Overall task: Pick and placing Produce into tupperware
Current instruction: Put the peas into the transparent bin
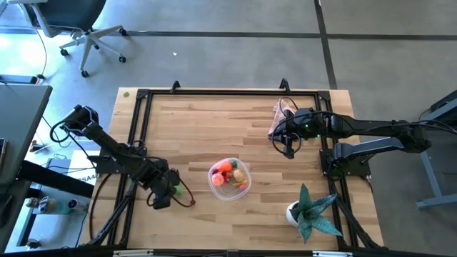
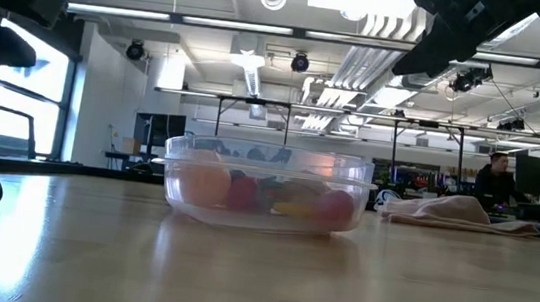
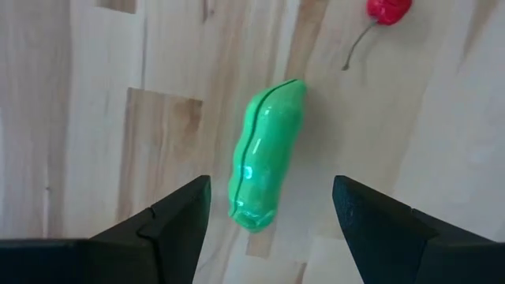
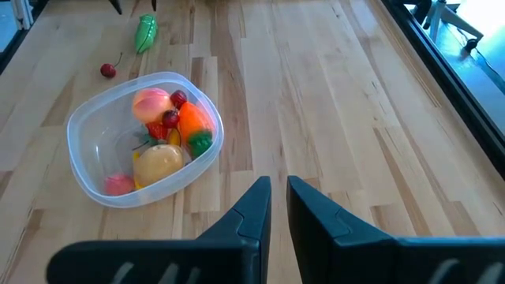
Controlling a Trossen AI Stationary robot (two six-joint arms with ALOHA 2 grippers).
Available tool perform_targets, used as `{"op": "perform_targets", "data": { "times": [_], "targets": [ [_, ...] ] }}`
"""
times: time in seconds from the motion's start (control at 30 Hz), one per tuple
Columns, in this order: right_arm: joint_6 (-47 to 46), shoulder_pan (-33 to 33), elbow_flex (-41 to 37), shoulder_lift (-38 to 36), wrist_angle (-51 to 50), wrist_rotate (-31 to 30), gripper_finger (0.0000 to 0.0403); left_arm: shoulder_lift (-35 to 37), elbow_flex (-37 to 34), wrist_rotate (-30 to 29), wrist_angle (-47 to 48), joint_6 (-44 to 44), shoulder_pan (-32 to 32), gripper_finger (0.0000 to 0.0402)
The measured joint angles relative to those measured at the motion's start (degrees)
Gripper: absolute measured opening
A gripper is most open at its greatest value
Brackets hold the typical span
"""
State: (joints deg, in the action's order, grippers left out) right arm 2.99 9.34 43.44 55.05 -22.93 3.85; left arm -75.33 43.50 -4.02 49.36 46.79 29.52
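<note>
Between the left tool's (image 3: 268,209) spread fingers lies the green pod (image 3: 267,154).

**Table layout from overhead**

Tupperware (image 1: 229,179) sits near table centre, produce pieces inside. Pod (image 3: 265,155) lies on the boards at its 9 o'clock, under my left gripper (image 1: 161,200), berry (image 4: 107,71) between them. Cloth (image 1: 278,118) at 1 o'clock, potted plant (image 1: 308,212) at 4 o'clock.
</note>
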Motion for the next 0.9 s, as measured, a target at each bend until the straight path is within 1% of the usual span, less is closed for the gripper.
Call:
{"op": "perform_targets", "data": {
  "times": [0.3, 0.5, 0.73, 0.9],
  "targets": [
    [-0.01, 0.00, 0.00, 0.02, -0.01, 0.01, 0.0032, -0.37, -0.23, -1.43, -0.08, -0.10, 0.00, 0.0257],
    [-0.01, 0.00, 0.00, 0.02, -0.05, -0.01, 0.0032, -3.15, -0.23, -1.41, -0.37, -0.08, -0.02, 0.0257],
    [0.00, 0.00, 0.00, 0.02, -0.02, 0.00, 0.0032, -3.73, -0.23, -1.46, -1.72, -0.07, -0.05, 0.0257],
    [-0.01, 0.00, 0.00, 0.00, 0.04, -0.01, 0.0032, -5.74, -0.21, -1.42, -2.66, -0.05, -0.05, 0.0257]
  ]
}}
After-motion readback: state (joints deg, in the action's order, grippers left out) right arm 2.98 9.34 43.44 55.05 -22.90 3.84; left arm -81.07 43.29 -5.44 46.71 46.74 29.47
